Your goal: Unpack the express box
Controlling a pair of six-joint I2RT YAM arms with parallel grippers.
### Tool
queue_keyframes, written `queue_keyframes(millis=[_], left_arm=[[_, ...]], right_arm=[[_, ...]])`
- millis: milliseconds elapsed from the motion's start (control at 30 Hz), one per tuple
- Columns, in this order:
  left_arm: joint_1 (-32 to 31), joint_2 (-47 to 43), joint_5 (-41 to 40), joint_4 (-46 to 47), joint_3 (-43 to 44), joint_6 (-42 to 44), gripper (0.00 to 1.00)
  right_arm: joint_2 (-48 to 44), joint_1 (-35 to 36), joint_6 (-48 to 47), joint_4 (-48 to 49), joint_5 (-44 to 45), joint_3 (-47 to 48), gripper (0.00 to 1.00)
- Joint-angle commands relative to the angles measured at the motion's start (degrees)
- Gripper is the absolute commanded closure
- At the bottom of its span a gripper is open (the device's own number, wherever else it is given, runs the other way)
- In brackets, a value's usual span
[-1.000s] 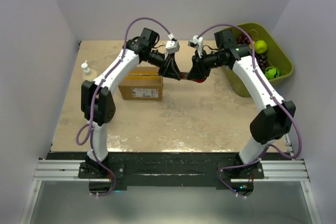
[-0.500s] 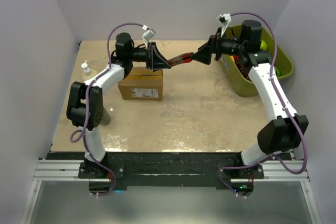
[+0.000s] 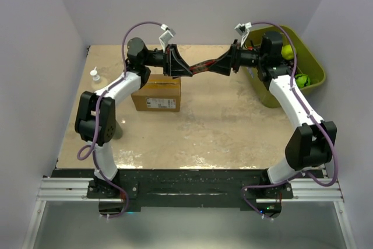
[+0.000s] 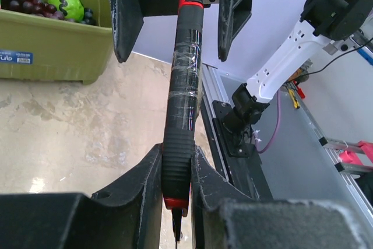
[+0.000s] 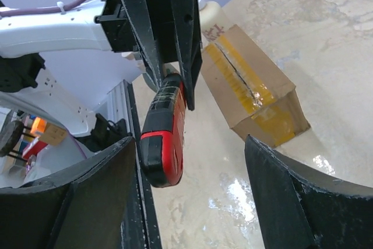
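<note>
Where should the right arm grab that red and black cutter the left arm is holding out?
The free red-capped end of the cutter, approached along its length from the right. The left gripper clamps the other end; the slim, straight handle fits between the open jaws of the right gripper.

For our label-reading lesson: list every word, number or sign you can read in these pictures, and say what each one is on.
"Tub": on the blue label on the green tub, cut by the picture's edge; its smaller print is unreadable.
White label on the box: print too small to read.
Dark marks on the box top, right wrist view: too blurred to read.
No other text shows.
</note>
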Motion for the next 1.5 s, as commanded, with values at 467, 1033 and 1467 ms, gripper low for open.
queue_keyframes(millis=[467,1033,1467], left_arm=[[-1.3,-0.2,-0.5,4.1,2.8,-2.7,1.00],[-1.0,2.3,-1.3,5.3,4.9,-3.7,1.00],[5.8,1.2,-13.8,-37.4,14.4,31.3,0.00]], right_arm=[[1.1,5.2,2.4,5.0,-1.5,2.7,0.36],[1.5,5.7,1.7,5.0,-2.8,1.8,0.78],[1.0,1.2,2.8,-4.3,5.3,4.8,1.00]])
